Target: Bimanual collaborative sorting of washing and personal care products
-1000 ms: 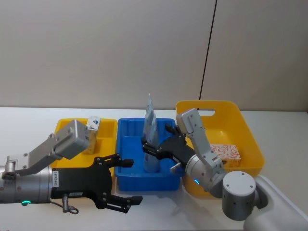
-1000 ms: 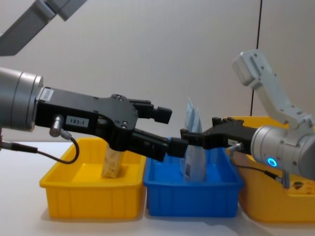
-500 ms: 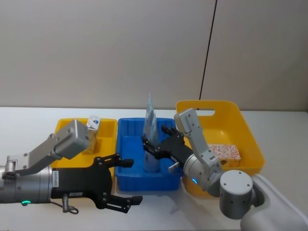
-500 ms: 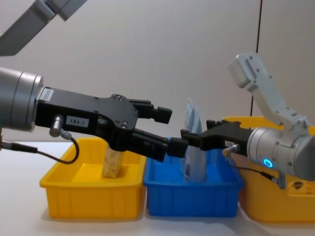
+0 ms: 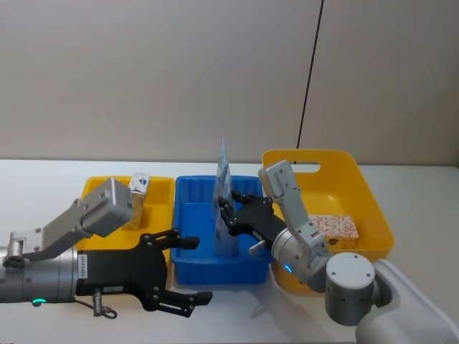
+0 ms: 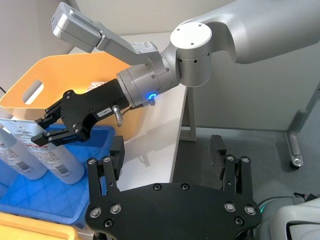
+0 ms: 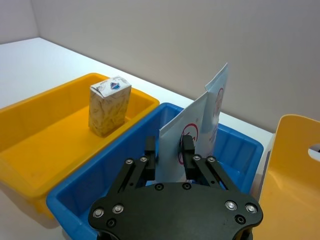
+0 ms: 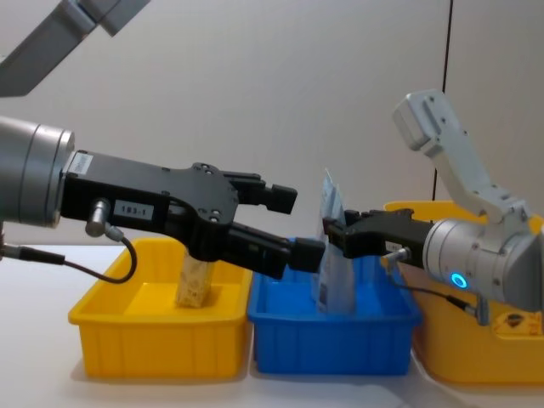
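Observation:
Two pale blue-and-white pointed pouches stand upright in the blue bin (image 5: 188,215). My right gripper (image 7: 169,150) is closing on the nearer pouch (image 7: 185,120), one finger on each side of its lower half; the farther pouch (image 7: 220,95) stands just behind. From the chest the right gripper (image 8: 333,229) meets the pouch (image 8: 337,285) at mid-height. A white leaf-print pack (image 7: 109,105) stands in the left yellow bin (image 5: 161,188). Another leaf-print pack (image 5: 336,227) lies in the right yellow bin (image 5: 358,172). My left gripper (image 5: 190,271) hangs open over the table's front, holding nothing.
The three bins sit side by side on the white table, yellow, blue, yellow. My left arm's elbow link (image 5: 111,206) rises in front of the left bin and partly covers the pack there. A grey wall stands behind the table.
The right gripper's fingers have drawn together from wide open around the nearer pouch, and the right wrist has edged slightly forward. The left arm has stayed still.

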Robot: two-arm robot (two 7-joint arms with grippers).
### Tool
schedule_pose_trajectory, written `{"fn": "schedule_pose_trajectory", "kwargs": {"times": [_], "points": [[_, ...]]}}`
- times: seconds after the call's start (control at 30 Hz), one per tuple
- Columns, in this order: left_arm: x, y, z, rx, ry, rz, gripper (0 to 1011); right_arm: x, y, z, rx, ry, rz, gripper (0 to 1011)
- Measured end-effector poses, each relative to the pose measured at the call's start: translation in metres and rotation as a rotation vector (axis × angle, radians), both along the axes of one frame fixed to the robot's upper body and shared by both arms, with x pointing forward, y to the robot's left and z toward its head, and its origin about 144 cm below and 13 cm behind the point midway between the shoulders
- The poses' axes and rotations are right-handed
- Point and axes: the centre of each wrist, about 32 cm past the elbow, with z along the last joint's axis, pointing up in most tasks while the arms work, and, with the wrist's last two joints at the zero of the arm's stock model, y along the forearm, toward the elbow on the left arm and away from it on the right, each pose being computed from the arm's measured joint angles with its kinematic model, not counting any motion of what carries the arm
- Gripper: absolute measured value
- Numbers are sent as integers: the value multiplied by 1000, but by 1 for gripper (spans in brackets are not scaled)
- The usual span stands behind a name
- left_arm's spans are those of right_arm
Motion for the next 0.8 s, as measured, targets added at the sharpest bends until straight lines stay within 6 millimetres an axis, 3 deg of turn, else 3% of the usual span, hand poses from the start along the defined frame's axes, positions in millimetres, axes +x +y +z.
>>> {"fn": "schedule_pose_trajectory", "kwargs": {"times": [0.07,0.2,0.43,0.8], "points": [[0,0,0,0,0,0,1001,0,0,0,2,0,2,314],[0,0,0,0,0,0,1001,0,1,1,9,0,6,155],[0,0,0,0,0,0,1001,-1,3,3,26,4,10,4],[0,0,0,0,0,0,1001,-5,1,8,44,-1,26,0]]}}
